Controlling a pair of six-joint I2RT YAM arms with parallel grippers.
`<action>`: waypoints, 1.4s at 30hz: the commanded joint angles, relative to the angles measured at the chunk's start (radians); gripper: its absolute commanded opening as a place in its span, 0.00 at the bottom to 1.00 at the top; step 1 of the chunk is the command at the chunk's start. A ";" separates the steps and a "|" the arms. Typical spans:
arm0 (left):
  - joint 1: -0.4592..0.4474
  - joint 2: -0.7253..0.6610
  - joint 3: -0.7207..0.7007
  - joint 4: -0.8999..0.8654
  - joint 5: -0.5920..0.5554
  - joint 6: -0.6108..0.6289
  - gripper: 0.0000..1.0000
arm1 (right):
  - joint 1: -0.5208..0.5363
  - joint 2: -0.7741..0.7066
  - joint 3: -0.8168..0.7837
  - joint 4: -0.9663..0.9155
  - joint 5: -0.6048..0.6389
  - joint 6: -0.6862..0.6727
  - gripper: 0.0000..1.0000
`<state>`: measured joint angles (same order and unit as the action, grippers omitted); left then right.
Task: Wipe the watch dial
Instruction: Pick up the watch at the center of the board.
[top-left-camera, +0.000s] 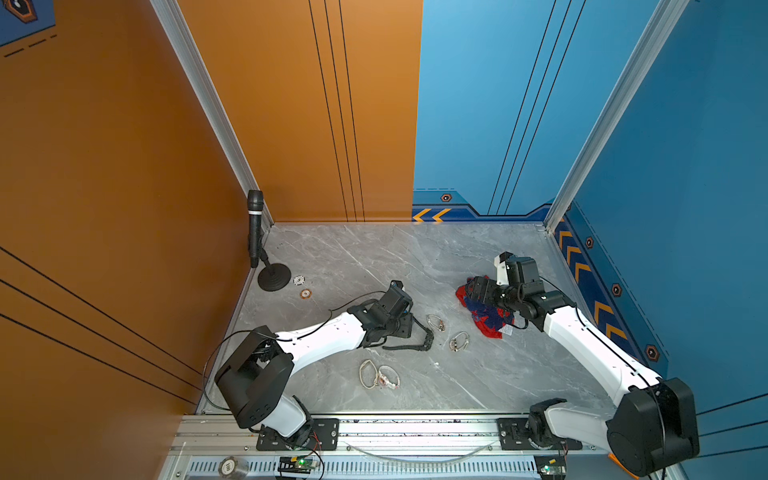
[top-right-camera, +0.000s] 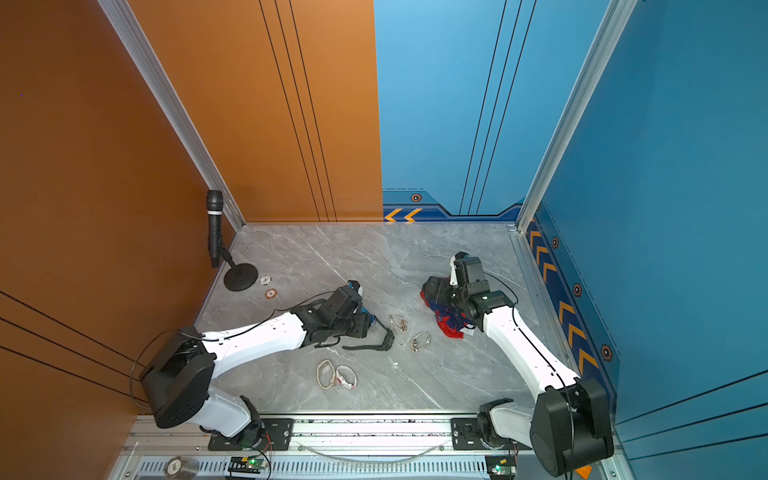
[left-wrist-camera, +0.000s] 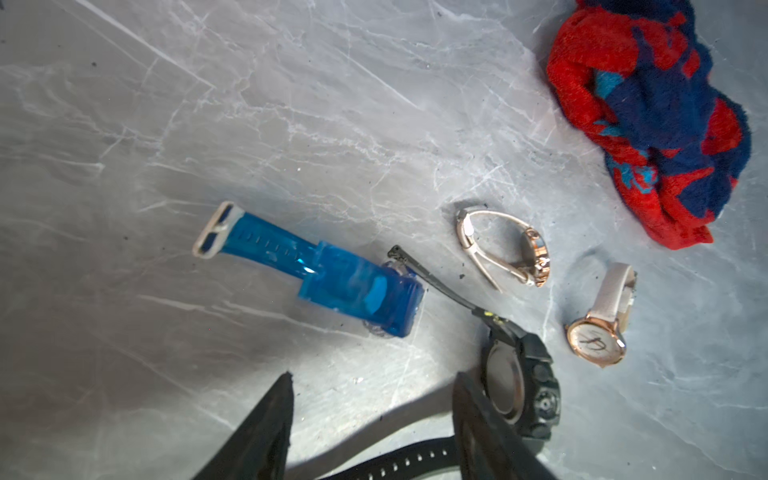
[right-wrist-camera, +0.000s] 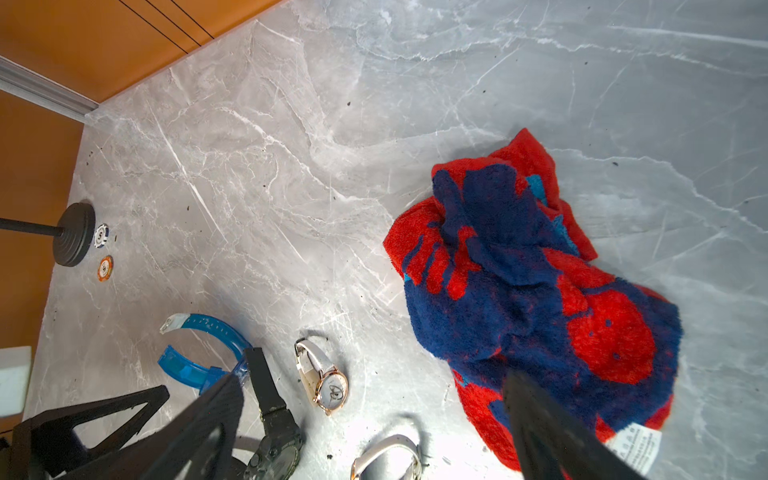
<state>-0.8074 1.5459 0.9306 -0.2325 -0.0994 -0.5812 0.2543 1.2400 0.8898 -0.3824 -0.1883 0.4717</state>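
A black watch (left-wrist-camera: 505, 386) lies on its side on the grey marble table, its strap (top-left-camera: 409, 345) trailing toward the left. My left gripper (left-wrist-camera: 374, 378) stands low over it, open. The watch case sits just outside one finger (left-wrist-camera: 473, 415), and the strap crosses between the fingers further back. A crumpled red and blue cloth (right-wrist-camera: 519, 270) lies at the right (top-left-camera: 490, 322). My right gripper (right-wrist-camera: 372, 376) hangs open above the cloth's near edge, holding nothing, with one finger (right-wrist-camera: 540, 428) over the fabric.
A blue translucent watch (left-wrist-camera: 353, 286) and two white-strapped, rose-gold watches (left-wrist-camera: 596, 343) (left-wrist-camera: 528, 253) lie between the arms. Two more pale watches (top-left-camera: 368, 374) (top-left-camera: 388, 377) rest near the front. A microphone stand (top-left-camera: 272, 278) and two poker chips (top-left-camera: 298, 281) (top-left-camera: 306, 294) are at the back left.
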 joint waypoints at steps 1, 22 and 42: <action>0.000 0.038 0.040 0.022 0.040 -0.013 0.58 | -0.008 -0.014 -0.015 0.003 -0.020 -0.007 0.98; 0.048 0.164 0.084 0.098 0.080 -0.044 0.40 | -0.024 -0.010 -0.029 0.024 -0.044 -0.001 0.96; 0.073 0.180 0.041 0.221 0.151 -0.060 0.23 | -0.024 -0.002 -0.035 0.031 -0.047 0.004 0.95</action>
<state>-0.7429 1.7321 0.9936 -0.0471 0.0261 -0.6380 0.2344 1.2400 0.8688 -0.3729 -0.2325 0.4721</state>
